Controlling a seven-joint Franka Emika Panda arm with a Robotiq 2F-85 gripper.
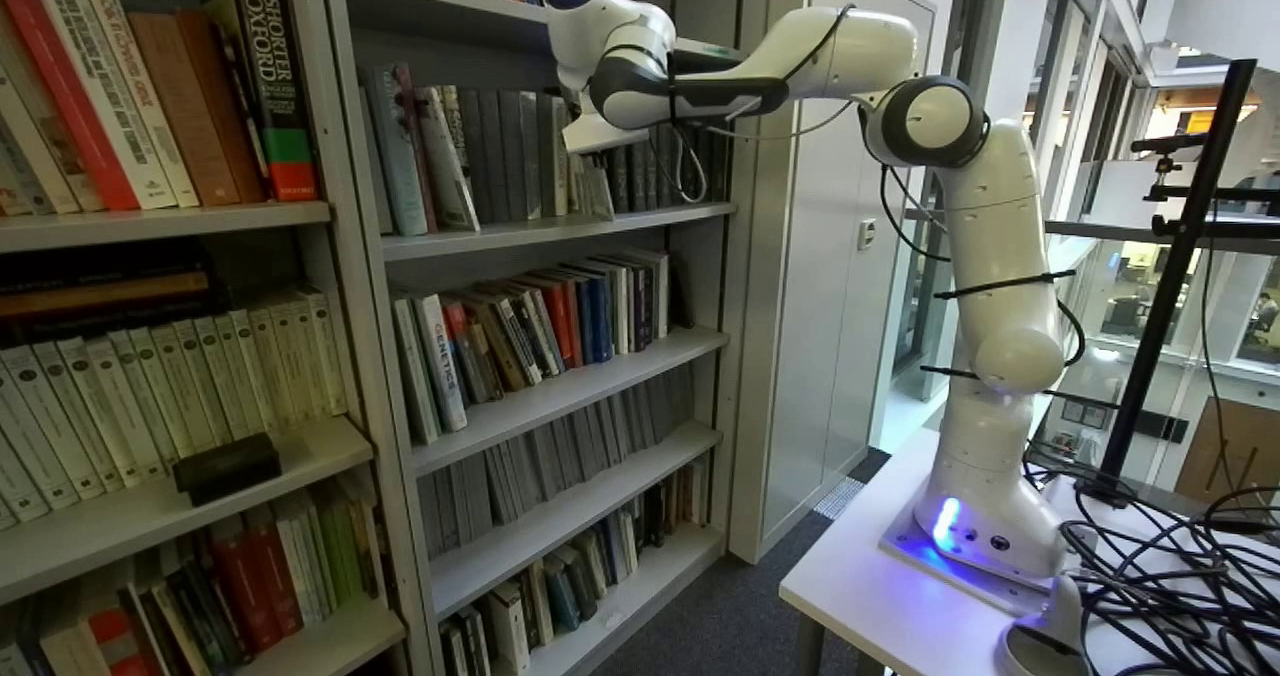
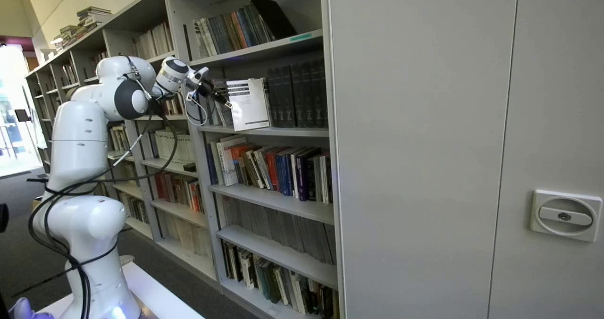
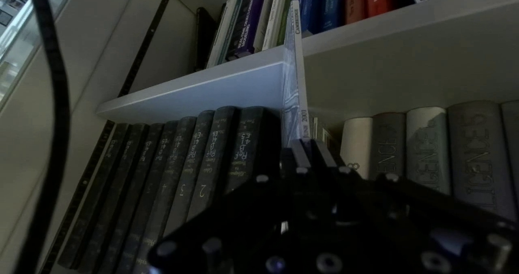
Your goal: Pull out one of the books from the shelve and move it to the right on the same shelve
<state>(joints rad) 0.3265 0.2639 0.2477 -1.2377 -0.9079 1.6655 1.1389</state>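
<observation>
the room's dark carpet [image 1: 690, 556] runs along the grey bookcase [image 1: 355, 276], with a pale cabinet [image 1: 835, 256] adjoining on the right. on the shelve [image 1: 520, 233], black volumes [image 2: 295, 95] stand upright at the right end. just left of them the thin white book [image 2: 250, 104] juts past the front edge: pulling out looks done, but moving it right and seating it seem to remain. the claw [image 3: 311, 150] pinches its spine [image 3: 301, 71], so release is yet to come.
</observation>
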